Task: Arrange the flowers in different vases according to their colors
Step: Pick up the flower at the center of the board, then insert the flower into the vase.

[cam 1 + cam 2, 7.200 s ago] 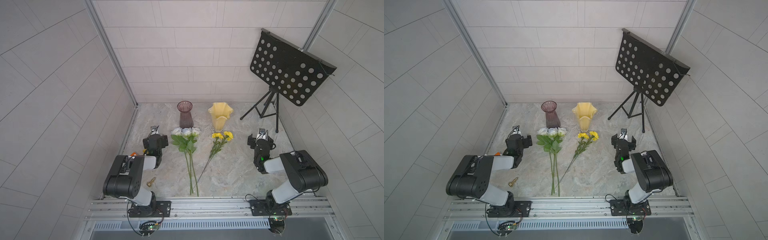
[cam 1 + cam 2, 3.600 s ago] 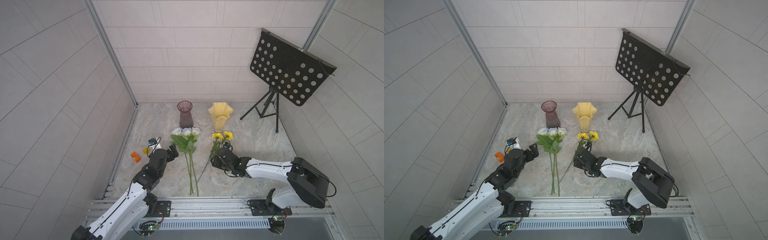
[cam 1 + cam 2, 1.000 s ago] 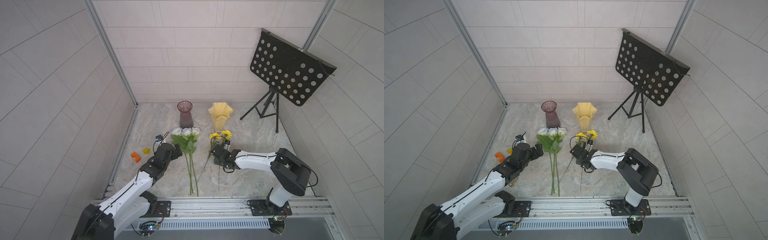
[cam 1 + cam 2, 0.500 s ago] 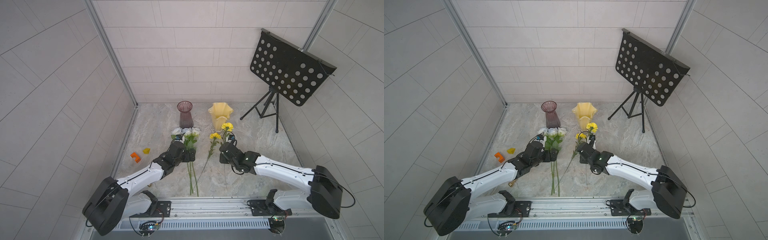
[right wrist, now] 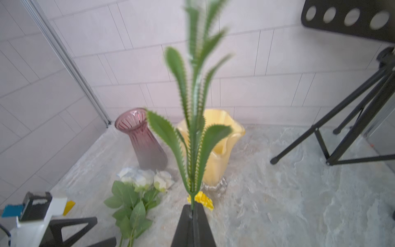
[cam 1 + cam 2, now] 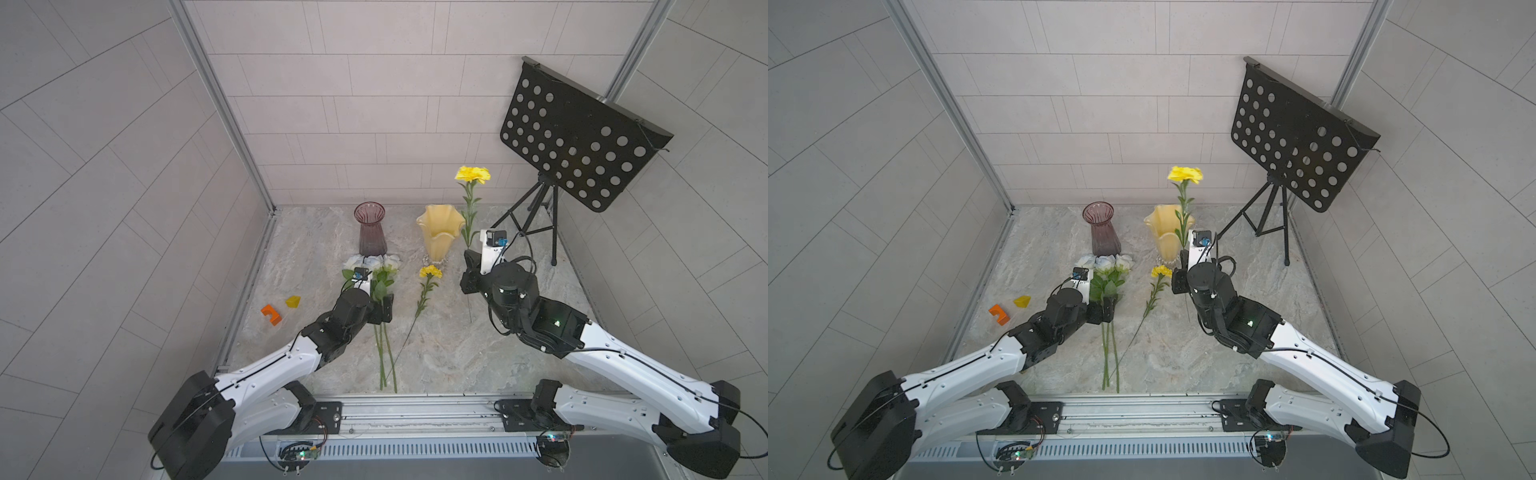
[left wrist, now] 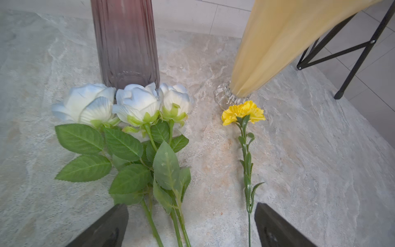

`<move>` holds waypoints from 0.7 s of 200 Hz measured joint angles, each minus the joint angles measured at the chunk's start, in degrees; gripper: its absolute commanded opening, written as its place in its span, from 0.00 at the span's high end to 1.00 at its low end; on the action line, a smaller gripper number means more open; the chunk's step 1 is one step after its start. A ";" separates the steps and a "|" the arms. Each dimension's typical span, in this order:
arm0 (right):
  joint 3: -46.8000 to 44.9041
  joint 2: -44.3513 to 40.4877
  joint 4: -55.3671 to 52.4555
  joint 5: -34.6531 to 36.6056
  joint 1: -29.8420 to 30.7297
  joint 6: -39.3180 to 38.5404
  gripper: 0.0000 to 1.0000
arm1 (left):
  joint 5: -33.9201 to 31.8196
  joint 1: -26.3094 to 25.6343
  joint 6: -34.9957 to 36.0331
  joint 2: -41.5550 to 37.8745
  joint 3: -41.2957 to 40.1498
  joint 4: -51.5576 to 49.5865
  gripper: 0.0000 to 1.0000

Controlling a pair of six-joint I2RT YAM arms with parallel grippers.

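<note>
Enclosing the seemingly stone tabletop (image 6: 316,237) stand tiled walls (image 6: 374,104).

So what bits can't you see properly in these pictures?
- Held flower: in the right wrist view the picture's edge cuts off its bloom, and its leaves are blurred. The right gripper is shut on its stem.
- Purple vase: in the left wrist view the edge cuts off its rim.
- Roses: in both top views the open left gripper covers part of their stems, so I can't tell if it touches them.
</note>
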 measured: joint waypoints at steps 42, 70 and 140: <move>4.59 7.78 10.01 3.43 -3.37 -7.06 1.00 | -3.54 0.00 -0.83 -0.74 -0.22 -0.72 0.00; 11.15 16.81 16.72 4.26 -7.85 -10.03 1.00 | -7.93 0.00 -1.99 1.62 3.32 -7.93 0.00; 29.55 33.33 22.93 1.44 -14.88 -13.57 1.00 | -7.78 0.00 -1.81 -2.93 2.36 -8.70 0.00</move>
